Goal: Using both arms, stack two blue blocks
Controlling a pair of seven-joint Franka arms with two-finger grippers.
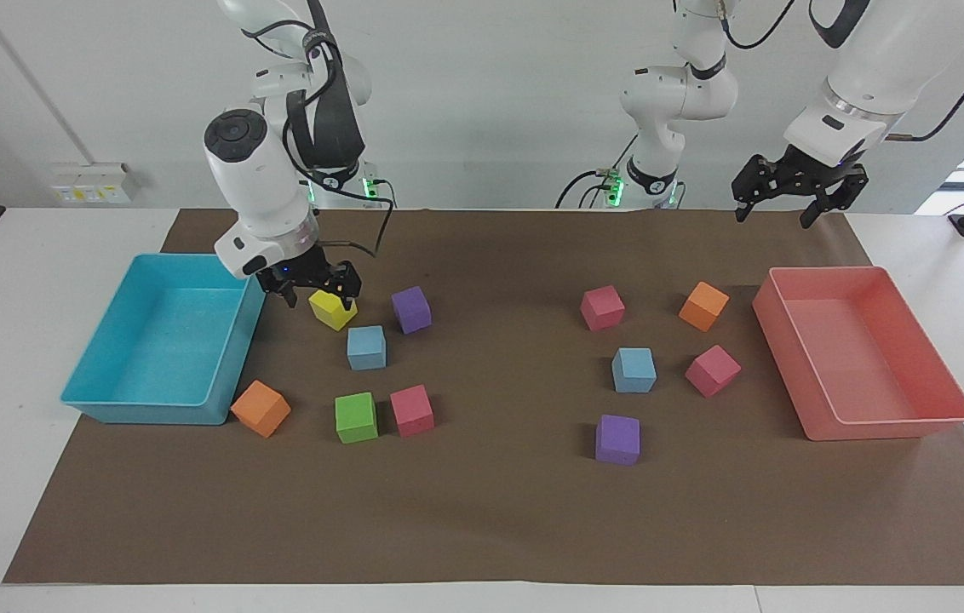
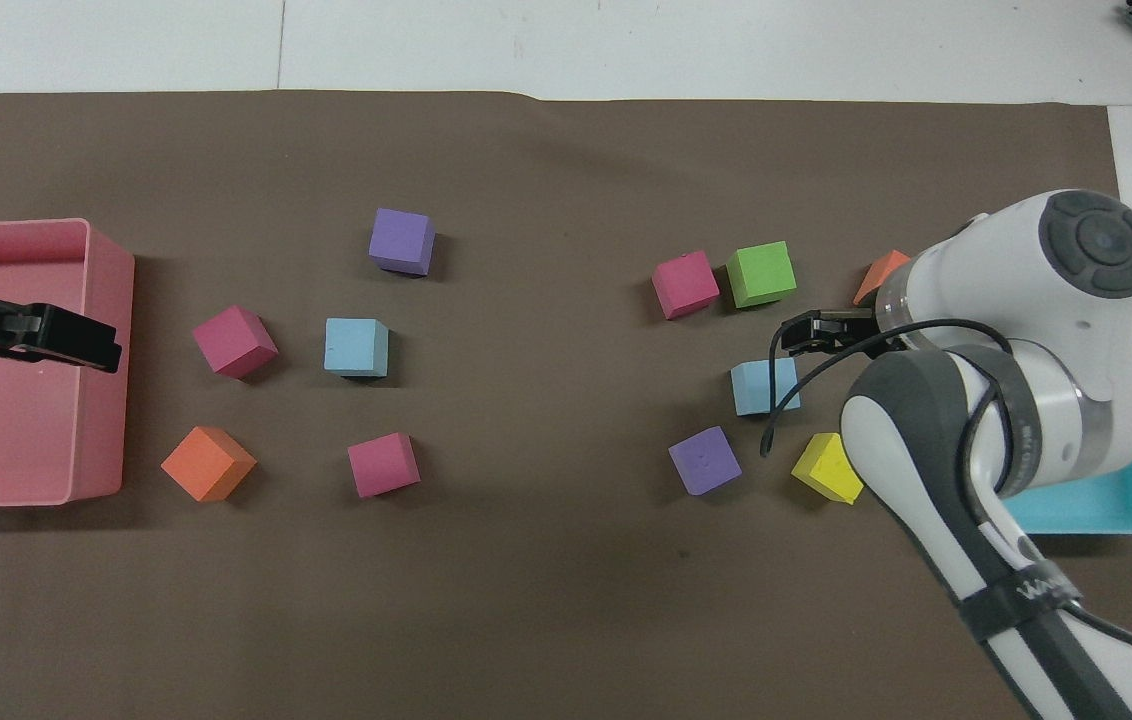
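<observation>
Two light blue blocks rest on the brown mat. One sits in the cluster toward the right arm's end. The other sits in the cluster toward the left arm's end. My right gripper hangs open and well above the mat, close to the first blue block, holding nothing. My left gripper waits open and empty, high over the inner edge of the pink tray.
A turquoise tray stands beside the right arm's cluster, which also has purple, green, pink and orange cubes. Two pink cubes, an orange cube and a purple cube surround the other blue block.
</observation>
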